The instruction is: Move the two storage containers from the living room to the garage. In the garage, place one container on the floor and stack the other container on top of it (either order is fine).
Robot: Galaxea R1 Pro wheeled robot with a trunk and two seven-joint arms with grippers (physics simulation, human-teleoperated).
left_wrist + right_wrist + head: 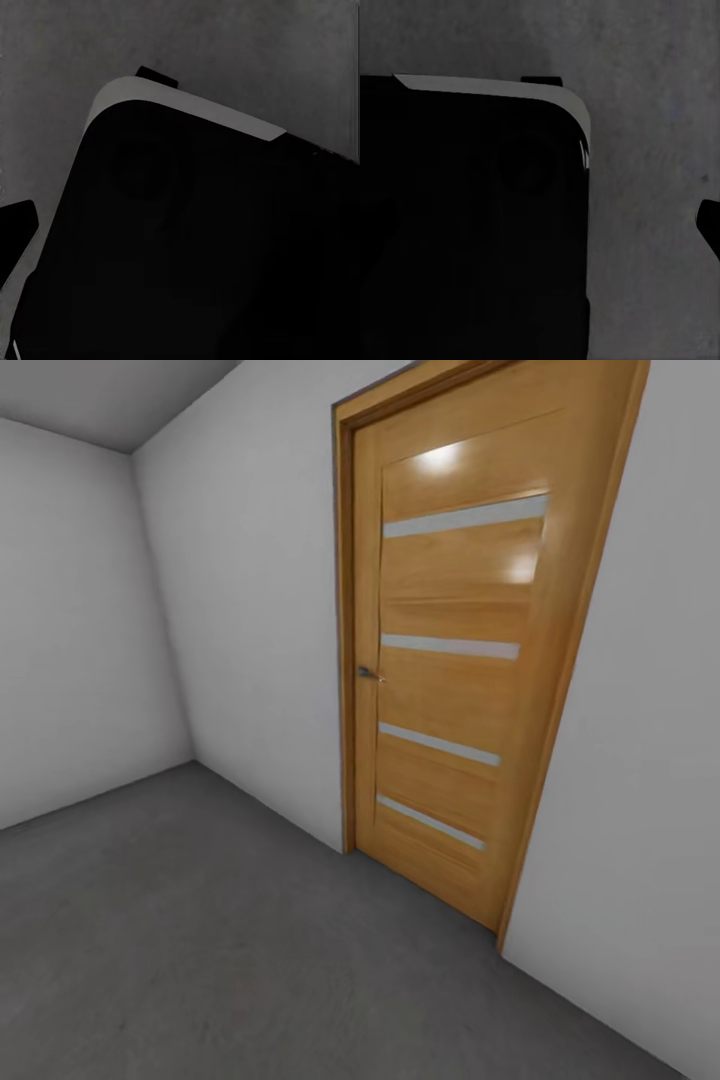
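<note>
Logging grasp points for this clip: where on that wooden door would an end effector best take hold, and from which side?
Probably the small metal lever handle on the door, at mid-height by its left edge. It sticks out roughly level from the closed panel, so come from the room side, closing over the lever from above and below.

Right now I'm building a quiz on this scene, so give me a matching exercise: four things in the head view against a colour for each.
Things:
1. door
2. floor
3. wall
4. door handle

Colours:
A. dark grey
B. metallic grey
C. honey-coloured wood with pale stripes
D. white-grey

Pairs: 1-C, 2-A, 3-D, 4-B
</note>
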